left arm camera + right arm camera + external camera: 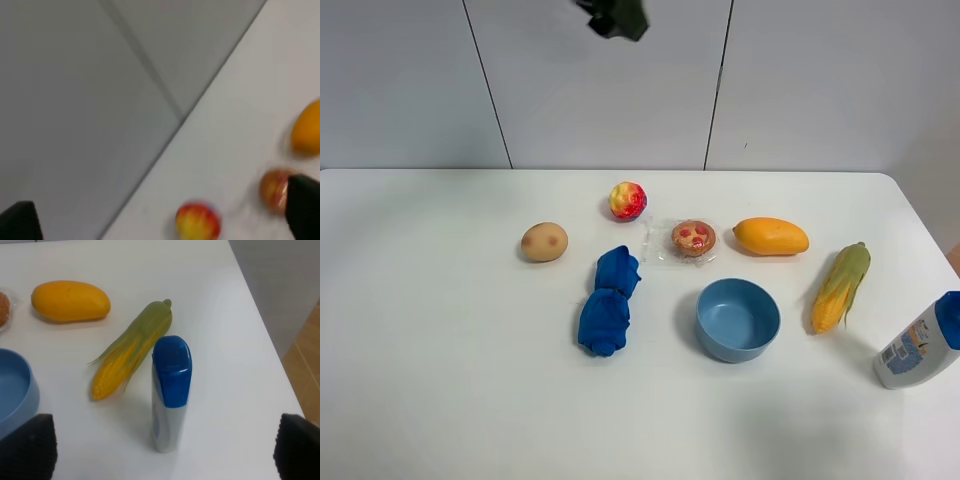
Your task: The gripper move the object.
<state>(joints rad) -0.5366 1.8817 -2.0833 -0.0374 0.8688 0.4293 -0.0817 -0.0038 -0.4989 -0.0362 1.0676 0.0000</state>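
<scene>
The object, a small round tan pastry (693, 238) with red spots in a clear wrapper, lies on the white table (440, 380) between the ball and the mango. In the left wrist view it (274, 189) is blurred and partly behind one black fingertip (302, 207). My left gripper (161, 217) is open and empty, high above the table's far edge; a dark part of it (615, 17) shows at the top of the exterior view. My right gripper (162, 450) is open and empty over the table's right end, above a bottle. It is out of the exterior view.
A red-yellow ball (628, 200), a tan potato (544, 242), a blue cloth (608, 301), a blue bowl (738, 319), a mango (771, 236) and a corn cob (841, 286) lie around the pastry. A white bottle with a blue cap (920, 345) stands by the right edge.
</scene>
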